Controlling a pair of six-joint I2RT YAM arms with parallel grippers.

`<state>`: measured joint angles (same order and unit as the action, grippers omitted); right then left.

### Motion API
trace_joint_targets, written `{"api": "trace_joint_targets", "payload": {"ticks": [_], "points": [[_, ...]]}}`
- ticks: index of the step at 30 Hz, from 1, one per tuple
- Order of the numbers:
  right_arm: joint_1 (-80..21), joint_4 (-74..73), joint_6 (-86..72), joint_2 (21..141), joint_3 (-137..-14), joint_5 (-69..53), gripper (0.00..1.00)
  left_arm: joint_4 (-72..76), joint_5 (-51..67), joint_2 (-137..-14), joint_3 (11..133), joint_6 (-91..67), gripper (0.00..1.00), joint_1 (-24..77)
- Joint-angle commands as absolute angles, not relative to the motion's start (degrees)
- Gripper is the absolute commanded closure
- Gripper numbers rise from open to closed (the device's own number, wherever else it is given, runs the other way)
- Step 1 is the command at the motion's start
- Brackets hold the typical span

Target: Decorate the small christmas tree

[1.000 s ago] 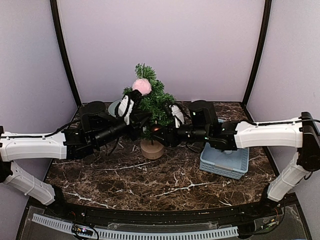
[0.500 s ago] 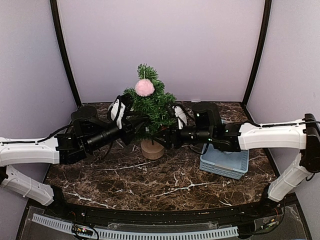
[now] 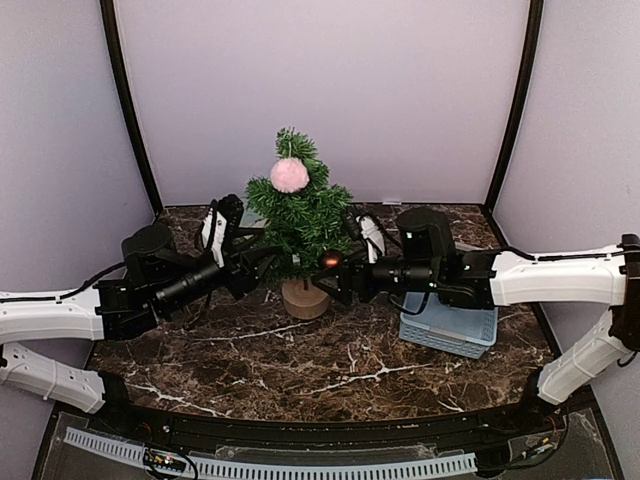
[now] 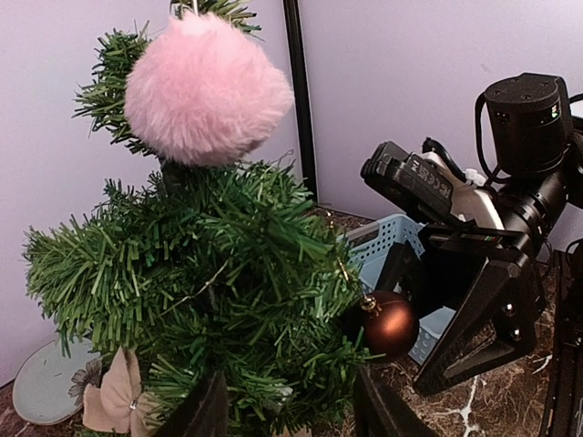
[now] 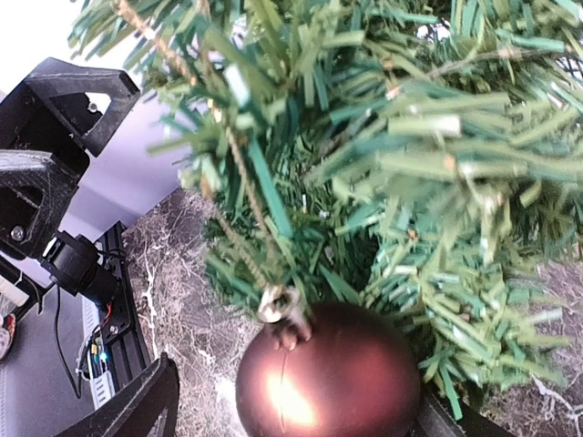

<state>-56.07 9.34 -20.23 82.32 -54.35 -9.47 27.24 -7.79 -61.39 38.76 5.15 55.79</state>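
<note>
Toward the far middle of the tabletop (image 3: 300, 370) stands the small christmas tree (image 3: 298, 215), upright on its wooden stump (image 3: 304, 298), and I have an arm on each flank. My right end effector (image 3: 347, 282) sits just right of the lower branches, its jaws spread wide to either side of the brown bauble (image 5: 323, 373). The bauble hangs by its gold cord (image 5: 241, 173) from a low right-hand branch. I cannot tell whether one finger grazes its side. My left end effector (image 3: 258, 265) is just left of the tree at mid height, jaws parted and holding nothing, with needles between the tips. A pink pompom (image 4: 205, 91) hangs near the top and a beige bow (image 4: 114, 396) sits low on the left side.

I judge the bauble hung, so the job now is to get clear without undoing it. On the right I should hold the jaws wide and draw level and straight to the right, so neither finger hooks the cord or swings the ball off its branch. I should not dip, because the blue basket (image 3: 450, 335) lies just below my wrist. On the left I should back away leftward without raking the branches. The tree looks light on a small base, so a dragging finger could turn or tip it.
</note>
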Motion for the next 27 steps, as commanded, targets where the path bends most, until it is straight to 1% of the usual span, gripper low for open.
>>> {"api": "trace_joint_targets", "payload": {"ticks": [1,7,12,15,17,22,24,27], "points": [[-56.1,9.8,-20.8,79.6,-52.7,-11.2,0.19,28.7,-8.3,-58.1,36.7,2.1,0.5,56.0],[-56.1,8.4,-21.0,76.4,-50.0,-14.0,0.16,26.6,-10.7,-53.9,33.7,-4.9,0.47,54.8],[-55.4,7.5,-22.4,74.1,-47.3,-15.1,0.15,25.1,-8.3,-50.5,30.6,-14.2,0.47,49.9],[-54.3,7.9,-23.6,71.7,-44.9,-14.8,0.15,24.3,-8.5,-48.8,28.4,-18.7,0.49,47.7],[-52.6,8.2,-25.3,69.8,-43.1,-14.8,0.16,24.1,-9.9,-47.4,26.2,-21.7,0.49,46.9],[-44.9,9.6,-30.7,66.5,-38.8,-15.4,0.22,22.0,-15.0,-44.9,22.0,-28.6,0.52,45.7],[-41.3,8.7,-31.8,67.2,-38.8,-14.9,0.24,21.2,-15.6,-45.0,20.5,-31.9,0.54,44.9],[-37.5,8.5,-33.0,71.3,-39.7,-14.8,0.28,20.8,-14.6,-47.9,19.5,-36.5,0.58,43.8]]}}
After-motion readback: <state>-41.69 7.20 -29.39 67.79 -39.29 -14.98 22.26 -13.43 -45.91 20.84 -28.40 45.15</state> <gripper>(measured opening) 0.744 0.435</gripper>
